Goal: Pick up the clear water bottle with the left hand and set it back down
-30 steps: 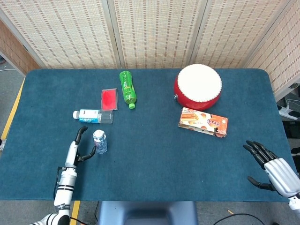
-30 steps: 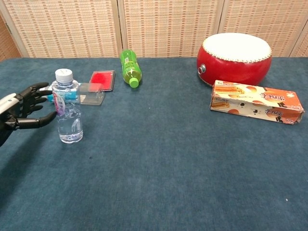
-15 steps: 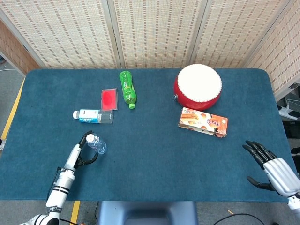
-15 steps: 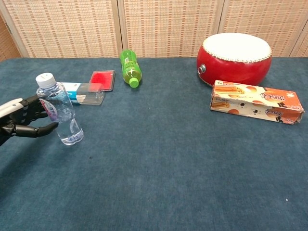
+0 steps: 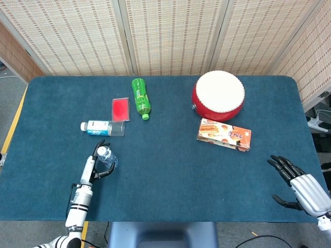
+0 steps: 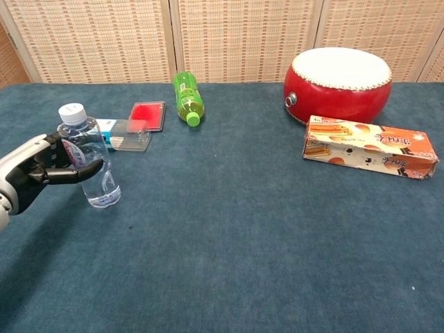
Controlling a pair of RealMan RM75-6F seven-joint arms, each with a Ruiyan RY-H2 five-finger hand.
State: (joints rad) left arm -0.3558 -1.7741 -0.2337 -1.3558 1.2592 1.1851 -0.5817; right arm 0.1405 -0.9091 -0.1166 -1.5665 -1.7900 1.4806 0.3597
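Left hand grasps the water bottle, fingers wrapped round its middle; bottle leans slightly, base on the table, at 6 o'clock from the tube. Right hand released, fingers apart, near the table's edge at 5 o'clock from the box
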